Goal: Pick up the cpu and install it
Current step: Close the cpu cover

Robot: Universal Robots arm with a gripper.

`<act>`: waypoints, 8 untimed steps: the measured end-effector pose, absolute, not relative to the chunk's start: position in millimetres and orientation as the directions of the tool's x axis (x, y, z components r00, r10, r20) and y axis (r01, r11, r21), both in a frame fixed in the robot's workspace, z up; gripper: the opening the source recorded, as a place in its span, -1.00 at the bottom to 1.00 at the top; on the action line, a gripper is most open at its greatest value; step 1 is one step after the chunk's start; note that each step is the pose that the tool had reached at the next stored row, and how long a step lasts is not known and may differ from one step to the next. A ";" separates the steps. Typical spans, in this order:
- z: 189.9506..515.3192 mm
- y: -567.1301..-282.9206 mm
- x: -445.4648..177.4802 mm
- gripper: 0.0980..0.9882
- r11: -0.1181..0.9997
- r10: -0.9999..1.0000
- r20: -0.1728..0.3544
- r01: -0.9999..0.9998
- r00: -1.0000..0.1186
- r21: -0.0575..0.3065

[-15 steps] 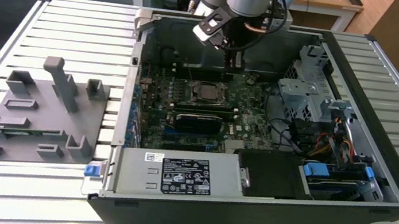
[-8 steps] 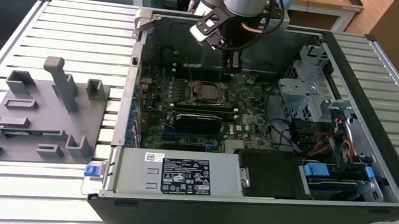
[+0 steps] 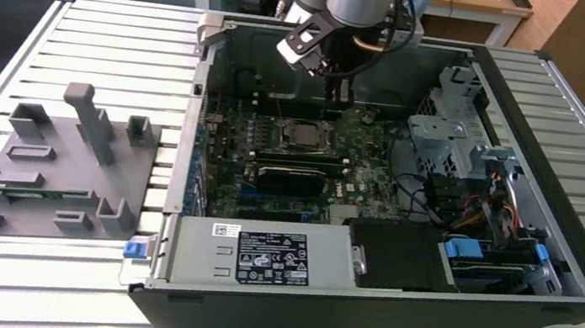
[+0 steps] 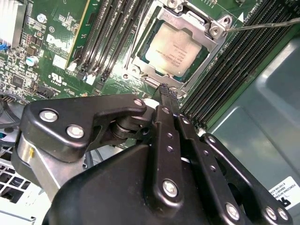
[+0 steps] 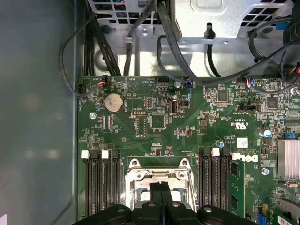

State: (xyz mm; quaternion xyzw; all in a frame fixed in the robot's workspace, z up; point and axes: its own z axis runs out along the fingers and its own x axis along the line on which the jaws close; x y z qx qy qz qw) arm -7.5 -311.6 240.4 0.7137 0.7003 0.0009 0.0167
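Worktop (image 3: 116, 39): slatted metal, carries everything.
Fixture tray (image 3: 60, 172): grey, on exterior view's left, just beside the open PC case (image 3: 548, 282).
Claw (image 4: 167, 90): clenched, fingers (image 4: 164, 136) pressed together w/ nothing between them. It hangs inside the case over the mobo (image 4: 56, 42), tips at the socket frame (image 4: 214, 46) edge. Touching or not: can't tell.
CPU (image 4: 179, 46): lies flat in the socket frame, mid-board, btwn RAM slots (image 4: 110, 37) on either side. Square silver-grey lid faces up, not gripped.
Drive cage (image 3: 448, 142): grey metal, on exterior view's right inside the case.
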 end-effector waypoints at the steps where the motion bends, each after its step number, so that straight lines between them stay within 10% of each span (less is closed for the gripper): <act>1: 240.3 -311.6 -7.5 -0.98 -0.019 1.000 -0.022 1.000 0.019 0.025; 8: 239.4 -314.8 -8.2 -0.98 -0.019 1.000 -0.022 1.000 0.019 0.025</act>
